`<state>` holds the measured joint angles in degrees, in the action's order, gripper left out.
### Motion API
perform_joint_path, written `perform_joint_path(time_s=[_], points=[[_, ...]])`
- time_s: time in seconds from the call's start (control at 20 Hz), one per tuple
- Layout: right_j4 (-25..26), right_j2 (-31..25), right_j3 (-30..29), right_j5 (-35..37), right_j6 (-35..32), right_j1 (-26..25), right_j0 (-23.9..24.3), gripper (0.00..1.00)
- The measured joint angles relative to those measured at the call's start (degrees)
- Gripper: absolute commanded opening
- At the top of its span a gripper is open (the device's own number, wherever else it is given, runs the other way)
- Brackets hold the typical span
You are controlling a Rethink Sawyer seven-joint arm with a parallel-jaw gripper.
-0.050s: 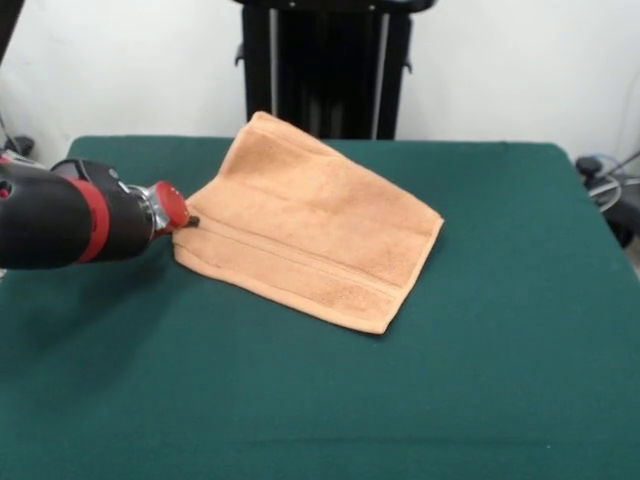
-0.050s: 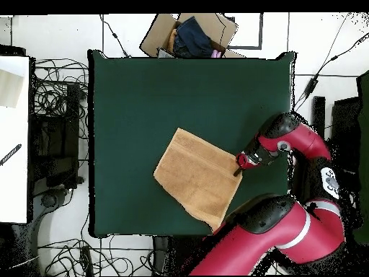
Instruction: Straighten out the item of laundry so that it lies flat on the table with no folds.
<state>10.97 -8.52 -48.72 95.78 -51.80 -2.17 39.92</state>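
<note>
bare green counter (image 1: 320,410) fills the near side, nothing on it up front. front view, left to right: arm comes in from the left edge, pincer (image 1: 190,221) right at the towel's (image 1: 310,225) left corner, touching or just beside it. can't tell if the pincer is wide, narrow or holding cloth, tips too small to read. towel sits mid-counter, slightly left and toward the far side, far corner reaching the far edge. looks nearly flat, no obvious fold, one band stripe visible along the near hem. it lies as a skewed diamond: long axis runs from far-left to near-right, corners pointing far, left, right, near. overhead agrees: pincer (image 2: 238,171) at one towel (image 2: 198,175) corner. my read: late stage, corner grab or final tug. next move needs a firm pinch on that corner, then a low pull outward to the left.
</note>
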Motion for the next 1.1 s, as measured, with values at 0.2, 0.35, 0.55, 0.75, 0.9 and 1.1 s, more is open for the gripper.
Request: perform_joint_path(time_s=[0.2, 0.35, 0.55, 0.75, 0.9, 1.1], points=[[-0.01, -0.07, 1.04, 0.90, 0.01, -0.52, 0.01, 0.00], [-0.02, -0.09, 1.69, 1.52, 0.11, -0.89, 0.01, 0.00], [-0.01, -0.17, 2.68, 2.53, 0.73, -1.45, 0.03, 0.00], [0.07, -0.18, 3.20, 2.88, 1.01, -1.66, 0.03, 0.00], [0.11, -0.18, 3.26, 2.88, 1.01, -1.66, 0.02, 0.00], [0.12, -0.18, 3.37, 2.88, 1.01, -1.66, 0.02, 0.00]])
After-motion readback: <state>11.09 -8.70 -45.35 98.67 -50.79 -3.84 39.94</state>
